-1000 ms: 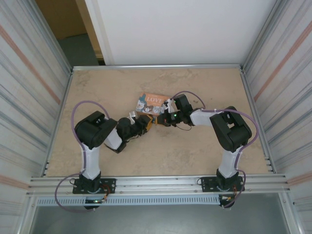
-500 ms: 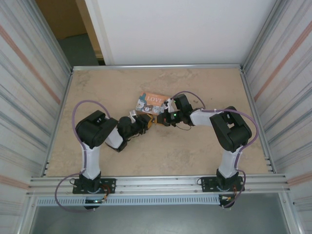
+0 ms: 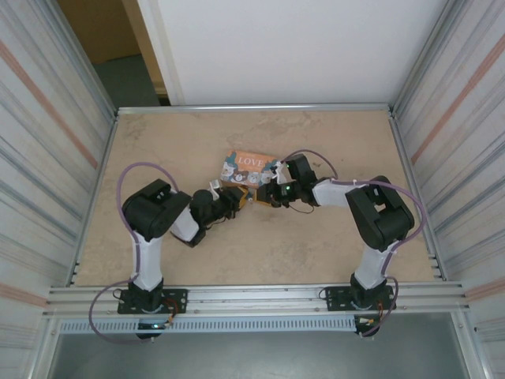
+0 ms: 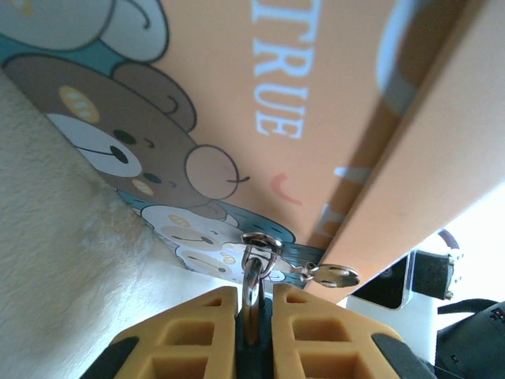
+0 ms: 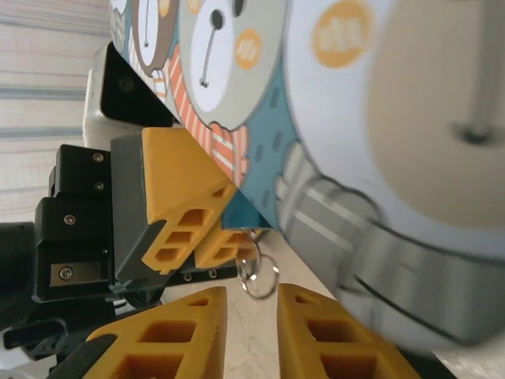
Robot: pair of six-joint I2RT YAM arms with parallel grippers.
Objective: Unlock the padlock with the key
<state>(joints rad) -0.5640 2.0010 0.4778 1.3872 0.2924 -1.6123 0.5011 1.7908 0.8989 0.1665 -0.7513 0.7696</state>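
Note:
A cartoon-bear box [image 3: 248, 164] lies mid-table. The padlock is free of the box. My left gripper [image 4: 254, 294] is shut on the padlock, and the lock's blue body sticks out of the yellow fingers [image 4: 197, 332]. A small silver key [image 4: 334, 275] hangs at the left gripper's fingertips. Its wire rings [image 5: 260, 272] hang in the gap of my right gripper [image 5: 251, 296], which is open. In the top view the left gripper [image 3: 235, 197] and right gripper [image 3: 266, 193] meet at the box's near edge.
The box [image 5: 331, 95] looms close over the right fingers, and the left gripper's fingers [image 5: 177, 201] are a short way beyond them. Ribbed metal walls [image 3: 47, 158] flank the stone-patterned table [image 3: 276, 245].
The right gripper has opened and let the key ring go, and its arm has shifted slightly right. The left gripper has closed further on the padlock.

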